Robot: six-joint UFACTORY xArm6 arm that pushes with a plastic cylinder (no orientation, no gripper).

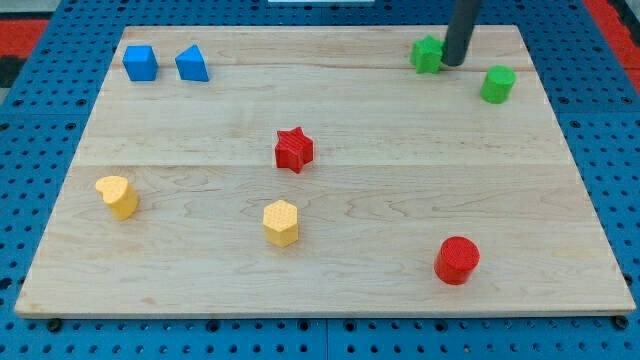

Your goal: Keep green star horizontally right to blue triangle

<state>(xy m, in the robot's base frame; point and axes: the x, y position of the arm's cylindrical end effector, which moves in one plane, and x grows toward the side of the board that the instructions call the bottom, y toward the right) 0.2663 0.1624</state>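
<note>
Wood of the board (330, 210) fills most of the view, and nearest the view's bottom sit a red cylinder (457, 260) toward the right, a yellow hexagonal block (281, 222) near the middle and a yellow heart-like block (118, 196) toward the left, all well apart. Further up, a red star (293, 149) lies about at the board's centre. Along the view's top edge, a blue cube (140, 63) and the blue triangle (191, 64) stand just beside each other at the left, while the green star (427, 54) sits far across at the right, roughly level with the triangle, and a second green block (497, 84), its shape hard to make out, lies a little lower and further right. My tip (452, 63) is a bare rod that holds nothing; it rests at the star's right side, touching or all but touching it. The star looks small, light and rigid, so I judge it will slide readily and may spin if struck off-centre; there is no gripping it, only pushing squarely against a flank, through its middle. Though it already lies right of the triangle, a long push to the left seems called for.
</note>
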